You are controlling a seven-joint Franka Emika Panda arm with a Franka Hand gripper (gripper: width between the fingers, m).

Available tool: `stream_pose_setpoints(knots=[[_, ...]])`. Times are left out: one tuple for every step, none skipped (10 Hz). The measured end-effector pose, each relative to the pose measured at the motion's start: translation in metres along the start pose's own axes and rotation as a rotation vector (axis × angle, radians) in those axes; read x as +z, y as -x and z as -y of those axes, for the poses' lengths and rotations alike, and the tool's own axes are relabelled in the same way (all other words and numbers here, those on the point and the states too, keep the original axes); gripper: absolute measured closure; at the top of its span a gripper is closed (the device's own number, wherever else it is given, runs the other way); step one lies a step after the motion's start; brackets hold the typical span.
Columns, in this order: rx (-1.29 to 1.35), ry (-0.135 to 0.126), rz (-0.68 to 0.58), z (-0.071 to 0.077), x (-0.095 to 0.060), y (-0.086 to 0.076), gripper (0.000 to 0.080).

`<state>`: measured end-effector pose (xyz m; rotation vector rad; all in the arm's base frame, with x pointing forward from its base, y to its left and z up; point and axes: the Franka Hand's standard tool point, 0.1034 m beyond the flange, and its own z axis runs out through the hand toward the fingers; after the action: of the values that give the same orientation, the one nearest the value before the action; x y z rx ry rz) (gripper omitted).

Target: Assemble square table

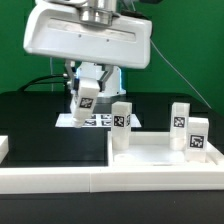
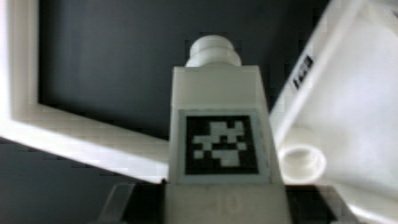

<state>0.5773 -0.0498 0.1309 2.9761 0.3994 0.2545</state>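
Black table (image 1: 35, 115), leg (image 1: 87, 97) aloft

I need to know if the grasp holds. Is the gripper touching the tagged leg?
Touching. In the wrist view the leg rises straight from between the gripper's fingers, clamped at its base.

Up close, a white block leg (image 2: 222, 125) fills the middle of the wrist view, a black-and-white square tag on its face and a rounded peg at its far end. It sits between the gripper's (image 2: 222, 200) dark fingers (image 2: 139, 203). Beyond it lie a white rail (image 2: 71, 125) and black surface (image 2: 125, 60).
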Motion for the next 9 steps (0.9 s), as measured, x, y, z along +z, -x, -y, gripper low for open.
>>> stream_pose_setpoints(knots=[[-0.010, 0.006, -0.010, 0.002, 0.002, -0.001, 0.0509], [-0.014, 0.021, -0.019, 0.001, 0.008, 0.008, 0.0509], [-0.013, 0.015, -0.011, 0.001, 0.007, 0.008, 0.0509], [-0.014, 0.016, -0.014, 0.001, 0.007, 0.006, 0.0509], [-0.014, 0.016, -0.013, 0.001, 0.007, 0.007, 0.0509], [-0.011, 0.015, -0.011, 0.002, 0.008, 0.007, 0.0509], [0.040, -0.019, 0.004, 0.007, 0.015, 0.009, 0.0509], [0.058, -0.036, 0.002, 0.015, 0.017, -0.001, 0.0509], [0.049, -0.041, -0.011, 0.023, 0.015, -0.013, 0.0509]])
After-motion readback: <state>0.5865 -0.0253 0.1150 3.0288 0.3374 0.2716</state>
